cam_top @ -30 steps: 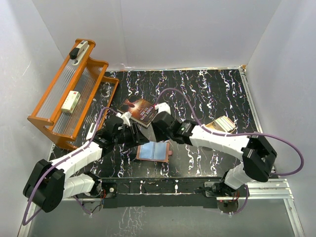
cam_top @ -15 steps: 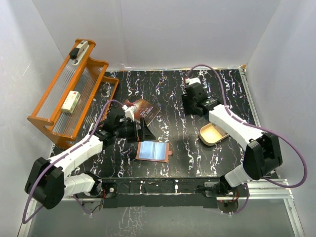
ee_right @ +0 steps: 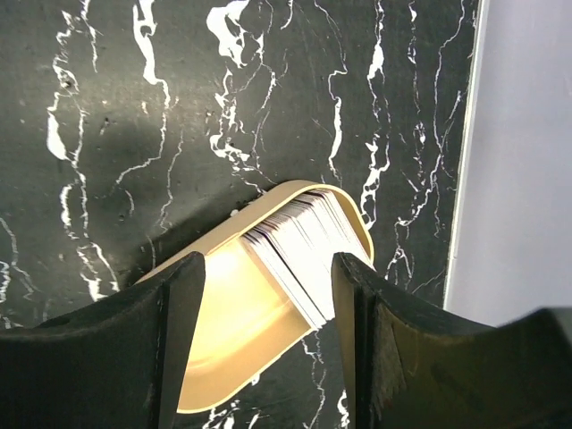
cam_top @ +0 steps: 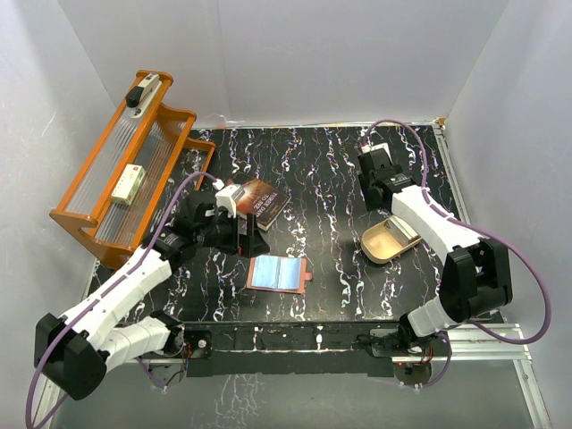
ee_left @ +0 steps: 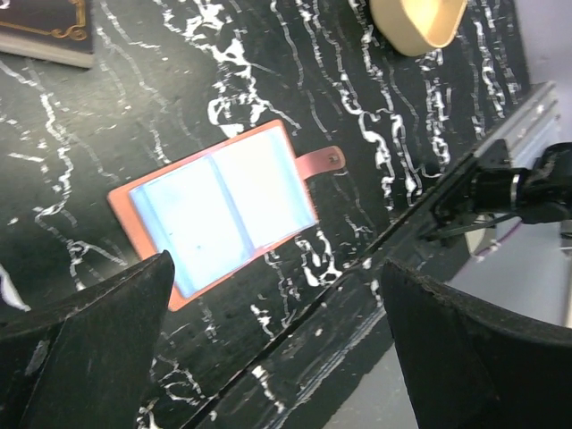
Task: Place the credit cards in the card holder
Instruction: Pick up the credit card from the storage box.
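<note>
The card holder point(cam_top: 279, 273) lies open on the black marbled table, reddish-brown with its snap tab point(ee_left: 323, 161) pointing right. Empty pale blue-white sleeves fill both of its pages. Credit cards point(ee_right: 313, 243) stand on edge as a stack in a beige-gold tin point(ee_right: 219, 357). My left gripper point(cam_top: 255, 239) hovers just left of the holder, open, with nothing between its fingers point(ee_left: 89, 349). My right gripper point(cam_top: 382, 198) hangs open over the tin at the right, and its fingers point(ee_right: 174, 340) frame the stack without touching it.
A dark paperback book point(cam_top: 256, 201) lies behind the holder. An orange rack point(cam_top: 125, 170) with a small box stands at the far left. The tin point(cam_top: 391, 241) sits near the right side. White walls close in the table. A metal rail point(ee_left: 527, 116) runs along the near edge.
Both grippers were together over the holder. The right arm has swung back and right to above the tin. The left gripper has opened wide and drawn slightly away from the holder.
</note>
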`<action>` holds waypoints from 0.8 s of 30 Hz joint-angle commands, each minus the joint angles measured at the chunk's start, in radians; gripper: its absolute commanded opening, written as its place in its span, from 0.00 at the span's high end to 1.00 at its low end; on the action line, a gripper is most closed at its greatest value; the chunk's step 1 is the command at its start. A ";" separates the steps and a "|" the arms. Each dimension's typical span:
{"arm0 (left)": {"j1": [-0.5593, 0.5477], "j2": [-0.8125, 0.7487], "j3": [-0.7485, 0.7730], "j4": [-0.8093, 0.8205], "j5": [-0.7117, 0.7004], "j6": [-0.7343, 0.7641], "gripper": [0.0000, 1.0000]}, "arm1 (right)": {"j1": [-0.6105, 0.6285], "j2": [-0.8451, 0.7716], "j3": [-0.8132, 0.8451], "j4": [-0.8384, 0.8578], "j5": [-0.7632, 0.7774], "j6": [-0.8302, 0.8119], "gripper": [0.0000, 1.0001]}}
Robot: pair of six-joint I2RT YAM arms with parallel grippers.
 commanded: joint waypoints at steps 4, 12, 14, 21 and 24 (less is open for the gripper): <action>-0.001 -0.108 -0.043 -0.050 -0.137 0.096 0.01 | -0.027 0.019 -0.055 -0.002 0.030 -0.135 0.41; -0.002 -0.129 -0.047 -0.062 -0.158 0.106 0.02 | -0.047 0.055 -0.093 0.014 0.042 -0.213 0.41; -0.002 -0.129 -0.047 -0.064 -0.156 0.107 0.01 | -0.047 0.053 -0.109 0.036 0.042 -0.238 0.40; -0.002 -0.126 -0.049 -0.059 -0.155 0.106 0.02 | -0.047 0.043 -0.200 0.120 0.089 -0.272 0.39; -0.002 -0.122 -0.048 -0.061 -0.153 0.106 0.01 | -0.046 0.046 -0.217 0.143 0.133 -0.281 0.40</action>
